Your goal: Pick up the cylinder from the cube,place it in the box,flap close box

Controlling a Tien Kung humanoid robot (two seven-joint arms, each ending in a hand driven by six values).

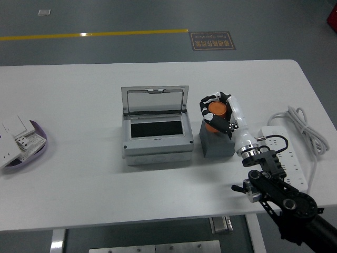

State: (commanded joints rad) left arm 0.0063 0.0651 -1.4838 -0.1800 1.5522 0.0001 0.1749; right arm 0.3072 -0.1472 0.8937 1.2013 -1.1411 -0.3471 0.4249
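Observation:
An orange cylinder (216,110) stands on top of a dark grey cube (216,142) to the right of a grey metal box (156,138). The box's lid (154,100) stands open at the back, and its dark inside is empty. My right hand (218,112) reaches in from the lower right, and its fingers (207,101) are curled around the cylinder, which still sits on the cube. My left arm is out of view.
A white power strip (287,153) with a coiled cable (305,129) lies at the right edge. A purple dish (37,145) with white switch parts (16,138) sits at the left edge.

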